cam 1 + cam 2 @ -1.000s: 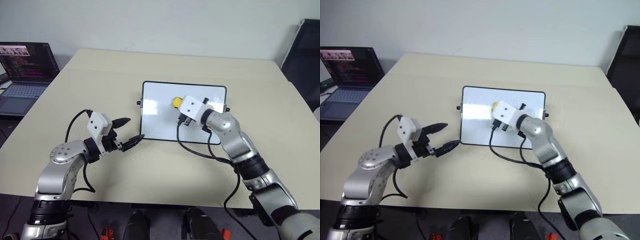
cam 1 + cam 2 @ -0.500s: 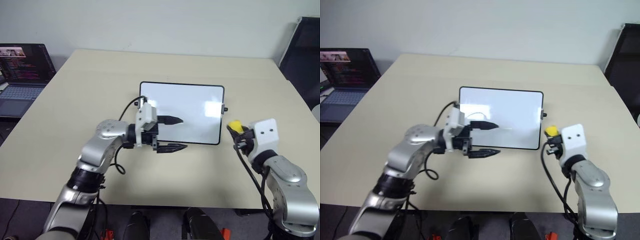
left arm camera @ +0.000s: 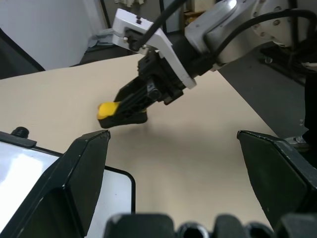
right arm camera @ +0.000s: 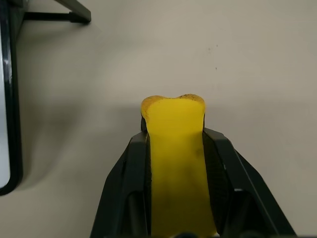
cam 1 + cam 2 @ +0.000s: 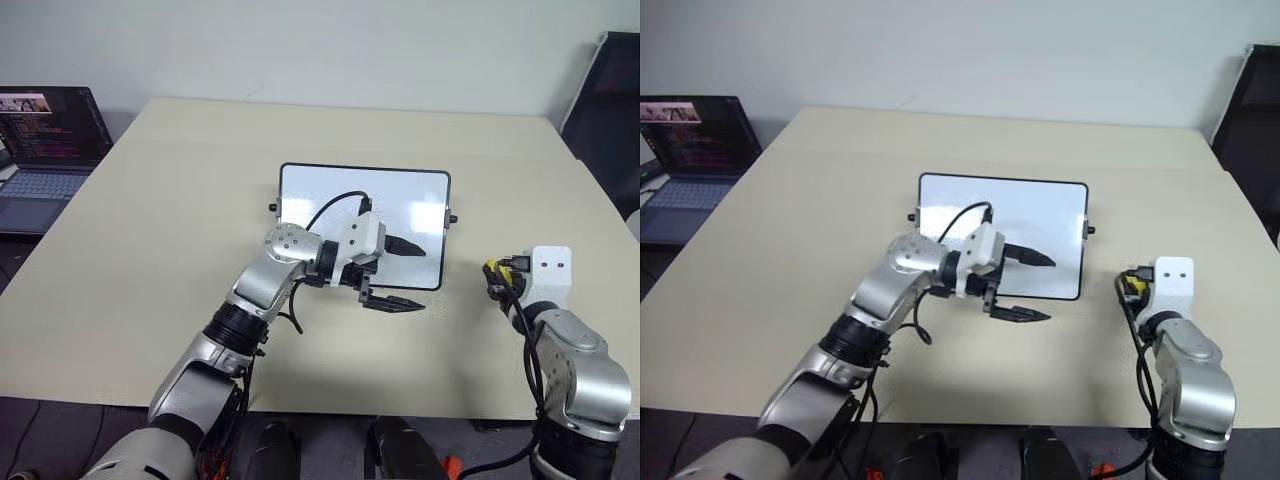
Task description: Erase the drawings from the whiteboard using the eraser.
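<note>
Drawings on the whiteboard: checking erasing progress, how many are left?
0 visible: the whiteboard looks blank, though the left gripper covers its near right part and could hide some.

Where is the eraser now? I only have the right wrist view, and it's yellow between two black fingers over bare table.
Observer: The right gripper holds the eraser off the whiteboard's right side, above the table.
Operator: Is the left gripper holding anything?
Observer: No. The left gripper is open and empty, one finger over the board's lower right part, the other past its near edge.
Operator: Any drawings left on the board?
Observer: The head views show no marks on its visible surface; the left arm covers part of it.
</note>
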You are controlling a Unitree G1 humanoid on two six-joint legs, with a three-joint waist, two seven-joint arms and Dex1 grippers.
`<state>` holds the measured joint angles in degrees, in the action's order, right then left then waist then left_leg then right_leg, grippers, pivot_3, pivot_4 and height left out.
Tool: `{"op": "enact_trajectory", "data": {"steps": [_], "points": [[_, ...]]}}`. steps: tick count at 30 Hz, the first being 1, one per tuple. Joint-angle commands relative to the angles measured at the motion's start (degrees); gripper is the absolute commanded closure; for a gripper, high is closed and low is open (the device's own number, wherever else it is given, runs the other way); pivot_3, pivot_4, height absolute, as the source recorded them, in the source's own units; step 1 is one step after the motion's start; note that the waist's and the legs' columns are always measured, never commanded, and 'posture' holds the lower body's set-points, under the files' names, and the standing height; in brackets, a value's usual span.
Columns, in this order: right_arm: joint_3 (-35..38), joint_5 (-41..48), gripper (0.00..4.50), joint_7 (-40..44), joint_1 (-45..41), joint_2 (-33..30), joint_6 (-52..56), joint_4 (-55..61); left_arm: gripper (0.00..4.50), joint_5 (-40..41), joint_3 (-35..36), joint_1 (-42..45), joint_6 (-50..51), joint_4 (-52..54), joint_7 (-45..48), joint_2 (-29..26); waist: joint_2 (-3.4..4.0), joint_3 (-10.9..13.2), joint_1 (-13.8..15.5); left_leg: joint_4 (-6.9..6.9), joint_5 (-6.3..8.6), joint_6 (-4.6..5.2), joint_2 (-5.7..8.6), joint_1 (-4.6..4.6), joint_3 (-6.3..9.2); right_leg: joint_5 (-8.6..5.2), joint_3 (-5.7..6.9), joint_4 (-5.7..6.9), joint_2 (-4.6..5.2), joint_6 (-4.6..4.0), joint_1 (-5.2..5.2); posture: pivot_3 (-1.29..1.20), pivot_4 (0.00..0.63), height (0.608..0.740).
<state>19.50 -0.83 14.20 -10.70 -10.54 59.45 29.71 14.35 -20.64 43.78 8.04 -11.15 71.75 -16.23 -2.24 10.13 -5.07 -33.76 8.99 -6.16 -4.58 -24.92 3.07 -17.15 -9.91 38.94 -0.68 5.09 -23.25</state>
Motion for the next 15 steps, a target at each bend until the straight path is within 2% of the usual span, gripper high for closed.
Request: {"op": "enact_trajectory", "data": {"steps": [1,2,4,5,12,15], "points": [[1.2,1.3,3.41,-1.2,-2.0,-1.5,-4.2,-3.4,0.0,-0.3,-0.1,0.5,-0.5,1.3,0.3,0.4,0.02,0.0,0.0,0.0,0.0,0.0,0.0,0.0,0.01,0.0,0.0,0.0,0.0,0.0,0.0,0.0,0.15,0.74],[1.3,1.5,3.41,-1.4,-2.4,-1.8,-5.1,-4.7,0.0,-0.2,0.1,0.4,-0.2,1.5,0.3,0.4,0.03,0.0,0.0,0.0,0.0,0.0,0.0,0.0,0.0,0.0,-0.01,0.0,0.0,0.01,0.0,0.0,0.15,0.74],[1.9,2.4,2.7,-1.7,-3.3,-2.0,-6.4,-7.7,0.0,-0.2,0.2,0.1,0.4,1.8,0.0,0.5,0.03,0.0,0.0,-0.02,0.0,0.0,0.01,-0.01,0.0,0.01,-0.02,0.0,0.0,0.03,0.01,0.0,0.15,0.74],[1.6,2.6,2.51,-1.6,-3.5,-2.4,-7.1,-8.8,0.0,-0.2,0.2,0.0,0.6,2.1,0.0,0.4,0.03,0.0,0.1,-0.03,0.0,0.0,0.01,0.0,0.0,0.01,-0.01,0.0,0.0,0.04,0.01,0.0,0.15,0.74],[1.2,4.6,0.04,-2.2,-4.9,-4.5,-10.8,-11.9,0.0,0.4,1.0,-2.6,2.8,5.7,-1.2,-0.6,0.14,0.1,0.0,-0.02,0.0,0.0,0.01,0.0,0.0,0.02,-0.02,0.01,0.0,0.05,0.02,0.0,0.15,0.74],[0.5,5.7,0.01,-1.7,-4.0,-5.5,-10.7,-7.9,0.0,0.9,3.4,-4.4,4.7,7.5,-4.2,-1.6,0.16,0.1,0.1,-0.02,-0.01,0.01,0.01,0.0,0.01,0.02,-0.01,0.01,0.0,0.05,0.02,0.0,0.15,0.74]]}}
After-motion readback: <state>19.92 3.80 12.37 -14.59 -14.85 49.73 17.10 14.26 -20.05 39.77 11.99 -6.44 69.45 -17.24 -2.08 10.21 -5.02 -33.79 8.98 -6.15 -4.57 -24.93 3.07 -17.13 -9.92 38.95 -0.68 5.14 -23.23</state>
